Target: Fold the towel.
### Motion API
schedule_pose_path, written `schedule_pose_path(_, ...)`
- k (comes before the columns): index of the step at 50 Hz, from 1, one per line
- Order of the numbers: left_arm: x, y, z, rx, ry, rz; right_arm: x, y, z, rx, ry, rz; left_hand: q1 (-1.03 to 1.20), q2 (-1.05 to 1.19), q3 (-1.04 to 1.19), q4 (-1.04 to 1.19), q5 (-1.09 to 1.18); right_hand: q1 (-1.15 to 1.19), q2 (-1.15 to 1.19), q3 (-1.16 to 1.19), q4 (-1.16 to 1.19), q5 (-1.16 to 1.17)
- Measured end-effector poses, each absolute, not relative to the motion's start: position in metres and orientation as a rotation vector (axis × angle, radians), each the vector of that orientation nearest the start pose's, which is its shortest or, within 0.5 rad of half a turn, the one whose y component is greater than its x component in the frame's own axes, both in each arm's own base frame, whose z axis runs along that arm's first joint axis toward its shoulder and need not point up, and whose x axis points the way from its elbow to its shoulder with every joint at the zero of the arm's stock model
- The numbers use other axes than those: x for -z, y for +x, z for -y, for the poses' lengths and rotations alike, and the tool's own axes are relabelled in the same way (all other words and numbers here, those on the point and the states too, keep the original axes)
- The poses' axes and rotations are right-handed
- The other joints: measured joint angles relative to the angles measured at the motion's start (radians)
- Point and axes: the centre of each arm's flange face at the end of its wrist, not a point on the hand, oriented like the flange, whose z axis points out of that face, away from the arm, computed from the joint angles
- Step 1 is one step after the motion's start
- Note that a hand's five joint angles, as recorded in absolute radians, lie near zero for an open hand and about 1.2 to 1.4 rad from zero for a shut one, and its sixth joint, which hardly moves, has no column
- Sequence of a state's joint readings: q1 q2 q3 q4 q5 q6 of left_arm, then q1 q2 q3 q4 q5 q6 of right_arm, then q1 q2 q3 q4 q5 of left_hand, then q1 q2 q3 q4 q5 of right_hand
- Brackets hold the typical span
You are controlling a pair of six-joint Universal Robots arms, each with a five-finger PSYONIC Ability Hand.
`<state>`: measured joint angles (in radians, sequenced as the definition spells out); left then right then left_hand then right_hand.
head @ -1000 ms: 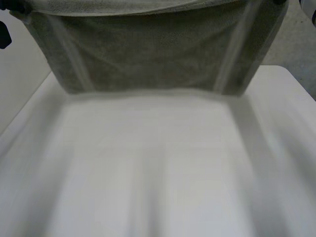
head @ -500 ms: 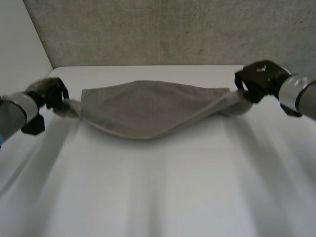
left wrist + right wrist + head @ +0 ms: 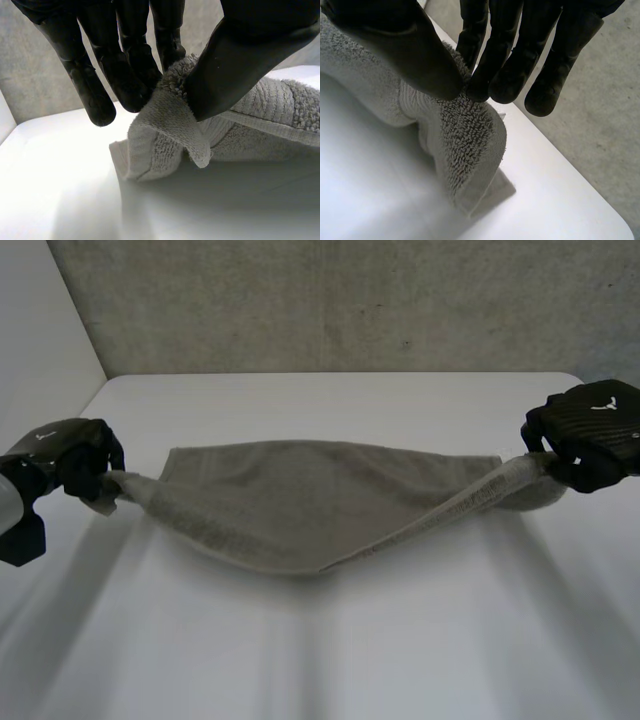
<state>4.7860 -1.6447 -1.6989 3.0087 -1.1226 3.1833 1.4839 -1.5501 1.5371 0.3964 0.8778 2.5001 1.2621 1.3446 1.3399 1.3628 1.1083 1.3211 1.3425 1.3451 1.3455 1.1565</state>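
Note:
A grey-beige towel [image 3: 310,495] is stretched between my two hands low over the white table [image 3: 330,640], sagging in the middle onto the tabletop. My left hand [image 3: 75,455] pinches the towel's left end [image 3: 167,125] between thumb and fingers. My right hand [image 3: 590,435] pinches the towel's right end [image 3: 465,135] the same way, with a corner hanging down to the table. Both ends are bunched in the grips.
A grey wall [image 3: 350,300] stands behind the table's far edge. The table's right edge [image 3: 580,200] runs close to my right hand, with grey floor beyond it. A white panel [image 3: 40,330] stands at the far left.
The towel, held high and spread a second ago, has come down onto the table. Both hands have lowered and moved toward me and further apart, stretching the towel.

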Motion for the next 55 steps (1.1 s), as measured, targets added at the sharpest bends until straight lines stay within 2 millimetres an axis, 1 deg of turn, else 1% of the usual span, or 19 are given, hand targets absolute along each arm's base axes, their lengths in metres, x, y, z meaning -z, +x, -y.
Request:
schedule_pose_path(6,-0.247,-0.150,0.285,2.009,0.408,-2.780,-0.296,0.167,0.266,1.761,-1.192,-2.069,0.000,0.000,0.000,0.000,0.000,0.000,0.000,0.000,0.000,0.000)
schedule_pose_path(10,-0.243,-0.148,0.296,2.004,0.397,-2.785,-0.293,0.166,0.278,1.769,-1.198,-2.076,0.000,0.001,0.000,0.000,0.000,0.000,0.000,0.000,0.000,0.000)
schedule_pose_path(12,-0.239,-0.146,0.308,1.995,0.389,-2.789,-0.287,0.164,0.293,1.772,-1.195,-2.101,0.000,0.001,0.000,0.000,0.000,0.000,0.000,0.000,0.000,0.000)
schedule_pose_path(13,-0.238,-0.146,0.311,1.992,0.387,-2.791,-0.285,0.164,0.296,1.773,-1.193,-2.108,0.000,0.001,0.000,0.000,0.000,0.000,0.000,0.000,0.000,0.000)
schedule_pose_path(16,-0.230,-0.145,0.334,1.982,0.383,-2.795,-0.274,0.161,0.322,1.779,-1.183,-2.171,0.000,0.001,0.000,0.000,0.000,0.000,0.000,0.000,0.000,0.000)
schedule_pose_path(19,-0.223,-0.145,0.356,1.987,0.386,-2.794,-0.265,0.164,0.341,1.784,-1.177,-2.223,0.000,0.001,0.000,0.000,0.000,0.000,0.000,0.000,0.000,0.000)
schedule_pose_path(20,-0.222,-0.146,0.361,1.991,0.387,-2.794,-0.263,0.165,0.345,1.785,-1.176,-2.233,0.000,0.001,0.000,0.000,0.000,0.000,0.000,0.000,0.000,0.000)
schedule_pose_path(21,-0.219,-0.147,0.371,1.997,0.388,-2.793,-0.258,0.168,0.353,1.788,-1.173,-2.255,0.000,0.001,0.001,0.000,0.000,0.000,0.000,0.000,0.000,0.000)
schedule_pose_path(22,-0.218,-0.148,0.376,2.004,0.389,-2.791,-0.256,0.169,0.357,1.789,-1.171,-2.266,0.000,0.001,0.001,0.000,0.000,0.000,0.000,0.000,0.000,0.000)
schedule_pose_path(24,-0.213,-0.151,0.394,2.027,0.388,-2.785,-0.248,0.175,0.369,1.798,-1.159,-2.294,0.000,0.001,0.004,0.000,0.000,0.000,0.000,0.000,0.000,0.000)
schedule_pose_path(25,-0.212,-0.152,0.397,2.033,0.387,-2.783,-0.246,0.176,0.371,1.802,-1.153,-2.299,0.000,0.001,0.005,0.000,0.000,0.000,0.000,0.000,0.000,0.000)
schedule_pose_path(29,-0.202,-0.161,0.427,2.074,0.366,-2.765,-0.233,0.188,0.389,1.844,-1.077,-2.301,0.000,0.001,0.007,0.000,0.000,0.000,0.000,0.000,0.000,0.000)
schedule_pose_path(33,-0.191,-0.167,0.446,2.095,0.348,-2.744,-0.223,0.199,0.401,1.892,-1.000,-2.265,0.004,0.001,0.007,0.000,0.000,0.000,0.000,0.000,0.000,0.001)
schedule_pose_path(40,-0.166,-0.176,0.466,2.097,0.350,-2.737,-0.207,0.214,0.415,1.991,-0.939,-2.207,0.004,0.002,0.007,0.000,0.000,0.000,0.000,0.000,0.000,0.008)
schedule_pose_path(47,-0.146,-0.182,0.475,2.087,0.361,-2.741,-0.189,0.225,0.427,2.055,-0.933,-2.191,0.004,0.003,0.007,0.000,0.000,0.000,0.000,0.000,0.000,0.009)
schedule_pose_path(51,-0.139,-0.183,0.479,2.083,0.351,-2.729,-0.179,0.228,0.434,2.068,-0.929,-2.204,0.004,0.001,0.004,-0.008,0.000,-0.001,-0.006,-0.008,-0.008,0.003)
schedule_pose_path(53,-0.136,-0.184,0.481,2.083,0.343,-2.720,-0.174,0.229,0.437,2.069,-0.927,-2.213,-0.115,-0.152,-0.146,-0.168,-0.111,-0.168,-0.188,-0.188,-0.170,-0.158)
schedule_pose_path(54,-0.136,-0.184,0.482,2.085,0.339,-2.714,-0.170,0.230,0.439,2.066,-0.927,-2.219,-0.297,-0.343,-0.331,-0.337,-0.297,-0.351,-0.375,-0.349,-0.348,-0.345)
schedule_pose_path(55,-0.135,-0.184,0.483,2.088,0.336,-2.709,-0.166,0.231,0.440,2.063,-0.928,-2.223,-0.502,-0.553,-0.535,-0.568,-0.506,-0.553,-0.578,-0.564,-0.561,-0.575)
